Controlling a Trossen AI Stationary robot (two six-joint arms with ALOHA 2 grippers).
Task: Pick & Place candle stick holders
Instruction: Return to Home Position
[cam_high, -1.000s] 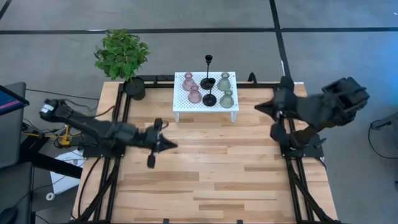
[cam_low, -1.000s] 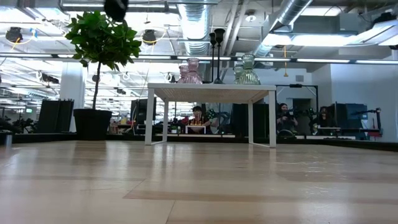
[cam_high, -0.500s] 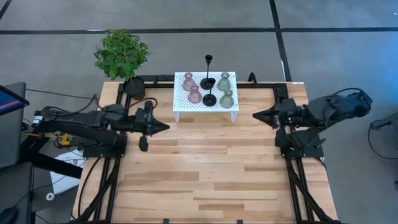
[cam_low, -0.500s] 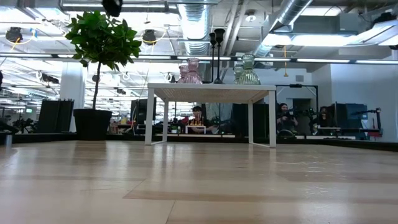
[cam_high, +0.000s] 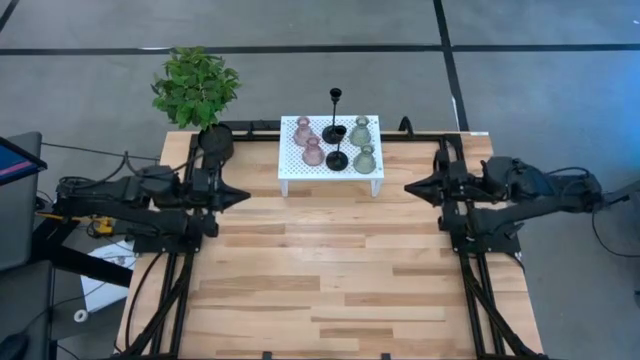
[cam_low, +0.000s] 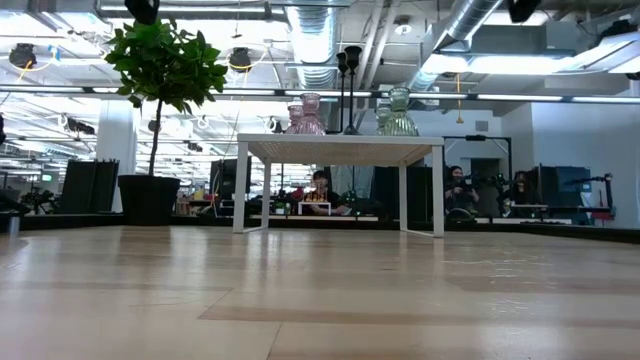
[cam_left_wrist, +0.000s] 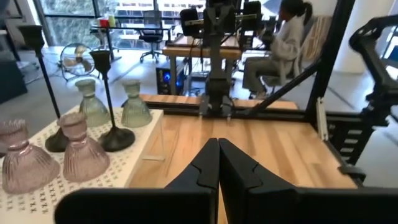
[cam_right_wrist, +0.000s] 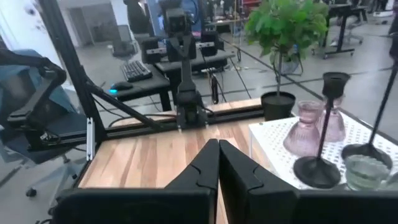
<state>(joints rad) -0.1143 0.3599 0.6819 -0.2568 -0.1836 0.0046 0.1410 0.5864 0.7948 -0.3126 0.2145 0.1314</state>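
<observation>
Candle stick holders (cam_high: 313, 152) stand on white shelf (cam_high: 290, 172), far centre. Glass bulbs (cam_high: 361, 131) likely fragile, slick: grip necks. Black ones (cam_high: 338, 158) tippy: grip stems. Left gripper (cam_high: 240, 196) and right gripper (cam_high: 410, 187), fingers together, sit left and right.

Six candle stick holders (cam_high: 312, 152) stand on the shelf (cam_high: 292, 166) at the counter's (cam_high: 330, 280) far edge, midway; the plant pot (cam_high: 216, 141) sits at the far left corner.

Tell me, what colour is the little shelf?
The shelf is white, perforated; left wrist view shows it best.
</observation>
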